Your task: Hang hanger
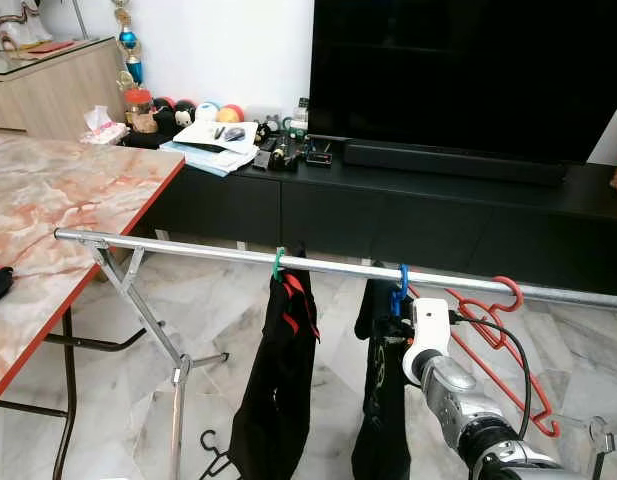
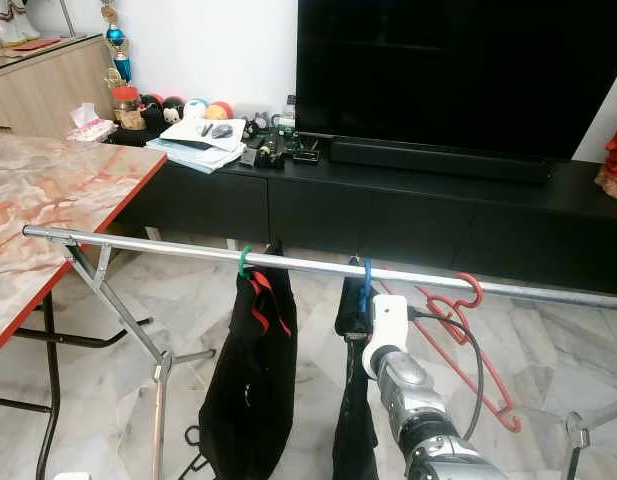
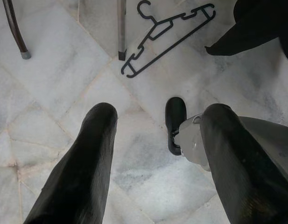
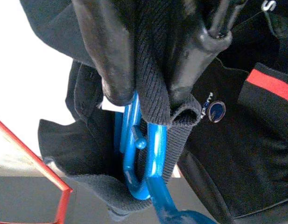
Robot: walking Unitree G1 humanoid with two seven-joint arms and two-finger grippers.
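A silver rail (image 1: 208,250) runs across in front of me. A green hanger (image 1: 278,263) hangs on it with a black and red garment (image 1: 278,380). To its right, the hook of a blue hanger (image 1: 402,277) sits over the rail with a black garment (image 1: 378,400) on it. My right gripper (image 4: 148,93) is raised just below the rail, shut on that garment's collar and the blue hanger's neck (image 4: 144,144). An empty red hanger (image 1: 503,330) hangs further right. My left gripper (image 3: 158,116) hangs low over the floor, open and empty.
A black hanger (image 3: 167,35) lies on the marble floor by the rack's leg (image 1: 178,400). A marble-topped table (image 1: 48,200) stands at the left. Behind the rail are a dark TV console (image 1: 388,200) with clutter and a large TV (image 1: 468,70).
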